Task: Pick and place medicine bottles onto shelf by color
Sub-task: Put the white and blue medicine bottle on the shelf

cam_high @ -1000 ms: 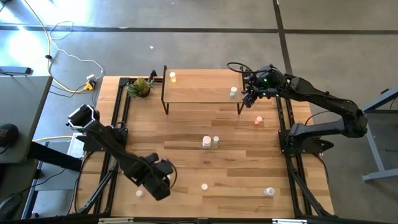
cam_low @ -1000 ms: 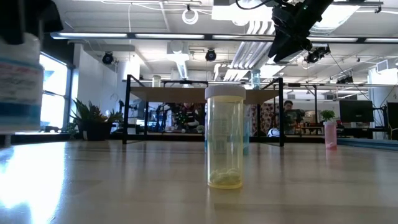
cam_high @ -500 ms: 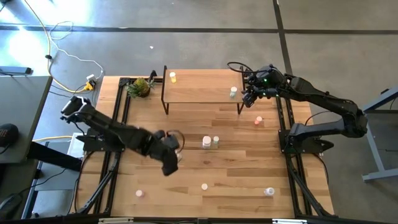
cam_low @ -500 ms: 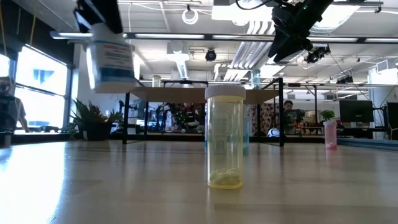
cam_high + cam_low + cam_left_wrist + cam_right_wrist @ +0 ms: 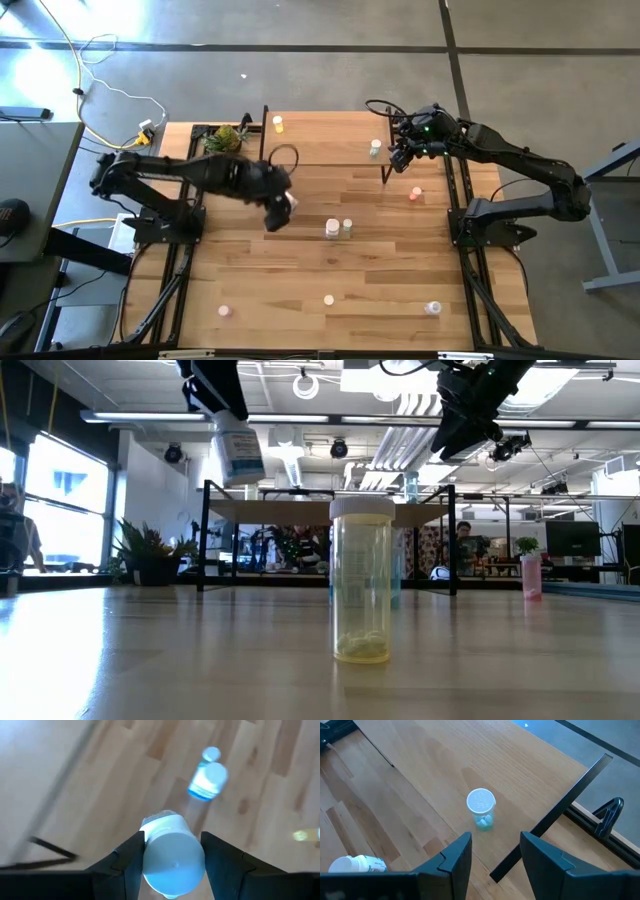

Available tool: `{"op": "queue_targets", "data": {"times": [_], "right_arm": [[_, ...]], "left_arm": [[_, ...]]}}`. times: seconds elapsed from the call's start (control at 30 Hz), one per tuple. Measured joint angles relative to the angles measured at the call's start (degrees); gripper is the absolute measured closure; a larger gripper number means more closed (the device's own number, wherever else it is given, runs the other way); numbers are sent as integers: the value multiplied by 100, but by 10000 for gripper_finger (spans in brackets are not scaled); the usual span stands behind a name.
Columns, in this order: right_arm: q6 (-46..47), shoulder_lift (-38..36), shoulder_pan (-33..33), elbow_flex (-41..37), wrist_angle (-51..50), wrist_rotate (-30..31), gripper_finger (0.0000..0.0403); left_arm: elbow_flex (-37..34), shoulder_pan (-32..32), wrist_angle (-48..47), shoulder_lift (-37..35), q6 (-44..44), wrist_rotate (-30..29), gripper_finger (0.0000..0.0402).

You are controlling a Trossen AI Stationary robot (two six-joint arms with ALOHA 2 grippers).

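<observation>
The left end effector [image 5: 279, 207] is positioned above the table [image 5: 300, 260], just in front of the shelf [image 5: 320, 140], and pinches a large white bottle [image 5: 172, 855] between its two fingers [image 5: 127, 862]. In the low view this bottle [image 5: 240, 452] hangs clear of the table surface with its label visible.

The right end effector [image 5: 403, 155] hovers over the right end of the shelf, fingers spread with nothing between them. A greenish bottle [image 5: 481, 810] with a white cap stands upright on the shelf directly beneath it. A yellow bottle [image 5: 278, 124] stands at the shelf's far left corner.

On the table, a white bottle [image 5: 332, 229] with a blue label and a pale green bottle [image 5: 347, 227] stand side by side near the centre. An orange-red bottle [image 5: 416, 194] stands near the right edge. Along the front are a pink bottle [image 5: 224, 311], a pale yellow bottle [image 5: 329, 298] and what appears to be a white bottle with a blue label [image 5: 433, 308]. A leafy plant [image 5: 226, 139] sits left of the shelf.
</observation>
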Motion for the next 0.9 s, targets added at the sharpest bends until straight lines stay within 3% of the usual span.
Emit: {"op": "queue_targets", "data": {"times": [0.57, 0.9], "right_arm": [[-2, 0, 0, 0, -16, 0, 244], [-2, 0, 2, 0, -21, 2, 244]], "left_arm": [[1215, 2186, -505, 0, 3708, 737, 239], [1776, 2783, -1100, 418, 5052, 1060, 239]]}}
